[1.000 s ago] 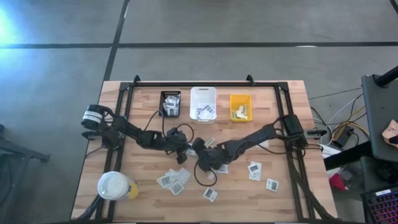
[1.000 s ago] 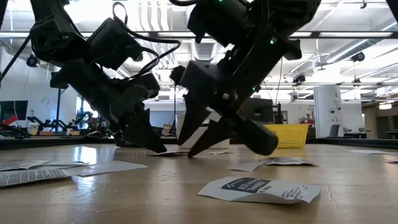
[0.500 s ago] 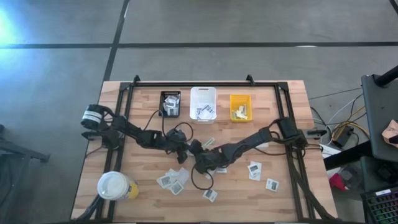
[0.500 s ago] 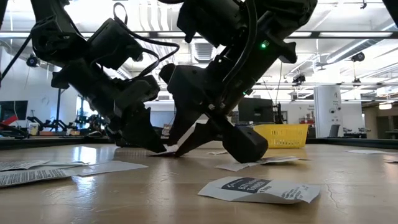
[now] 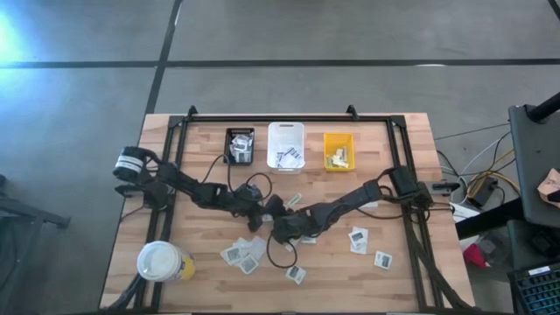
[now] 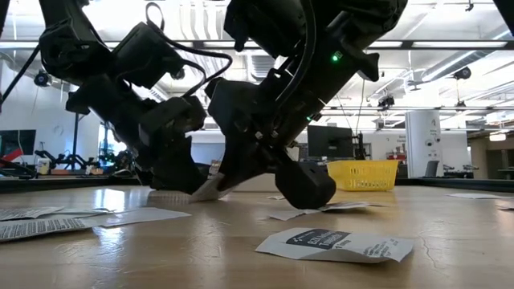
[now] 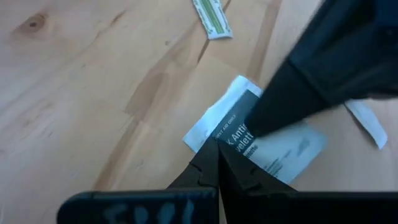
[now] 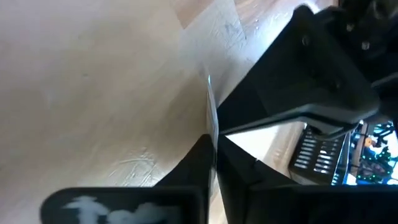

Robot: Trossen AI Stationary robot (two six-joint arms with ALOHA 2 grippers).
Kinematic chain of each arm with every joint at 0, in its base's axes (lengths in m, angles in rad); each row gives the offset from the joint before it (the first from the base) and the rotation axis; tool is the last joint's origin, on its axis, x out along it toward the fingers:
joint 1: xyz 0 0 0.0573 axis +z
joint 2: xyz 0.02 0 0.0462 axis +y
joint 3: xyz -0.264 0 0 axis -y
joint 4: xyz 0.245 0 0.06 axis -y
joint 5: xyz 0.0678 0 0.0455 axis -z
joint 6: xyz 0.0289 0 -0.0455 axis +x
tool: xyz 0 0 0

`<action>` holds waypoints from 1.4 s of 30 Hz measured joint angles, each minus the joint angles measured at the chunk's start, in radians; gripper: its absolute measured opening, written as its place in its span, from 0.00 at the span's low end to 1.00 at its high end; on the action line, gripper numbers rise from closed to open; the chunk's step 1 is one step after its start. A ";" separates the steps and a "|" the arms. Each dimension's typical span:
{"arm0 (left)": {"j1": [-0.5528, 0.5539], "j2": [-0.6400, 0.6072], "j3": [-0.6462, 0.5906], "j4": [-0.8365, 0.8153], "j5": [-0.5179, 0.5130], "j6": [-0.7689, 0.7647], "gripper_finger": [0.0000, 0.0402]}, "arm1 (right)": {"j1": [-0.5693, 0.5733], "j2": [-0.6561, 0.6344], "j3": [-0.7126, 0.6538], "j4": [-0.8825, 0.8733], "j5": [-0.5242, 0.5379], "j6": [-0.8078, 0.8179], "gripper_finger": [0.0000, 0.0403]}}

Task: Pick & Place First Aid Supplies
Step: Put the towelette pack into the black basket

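Both closed on one white packet (image 7: 273, 146) at mid-counter (image 5: 402, 271): left gripper (image 5: 260, 213) pinching one edge, right gripper (image 5: 278, 229) clamped on the opposite edge. Beyond both grippers, along the far edge: black bin (image 5: 240, 146) holding packets, white bin (image 5: 286, 144) with blue-striped ones, yellow bin (image 5: 339, 151) with pale strips. More packets (image 5: 245, 254) scattered just nearside.

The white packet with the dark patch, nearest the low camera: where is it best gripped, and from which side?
Probably by its right-hand edge as the low view shows it. The packet lies flat on the table, but that edge seems to curl slightly up, leaving a gap beneath. Come down from above, tilted, pinching across that raised edge.
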 joint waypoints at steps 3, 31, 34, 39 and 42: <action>-0.001 -0.044 -0.006 -0.027 0.006 0.028 0.00 | 0.003 0.000 0.001 0.001 0.001 0.002 0.03; 0.000 -0.579 -0.004 -0.425 -0.167 0.497 0.00 | -0.001 -0.191 0.000 -0.138 -0.002 0.406 0.02; -0.001 -0.581 -0.004 -0.427 -0.142 0.543 0.00 | -0.002 -0.231 0.000 -0.170 -0.003 0.491 0.02; -0.001 -0.576 -0.003 -0.421 -0.067 0.565 0.03 | -0.006 -0.297 0.000 -0.203 -0.003 0.695 0.02; -0.002 -0.574 -0.003 -0.417 -0.065 0.565 0.08 | -0.007 -0.325 0.000 -0.204 -0.003 0.782 0.02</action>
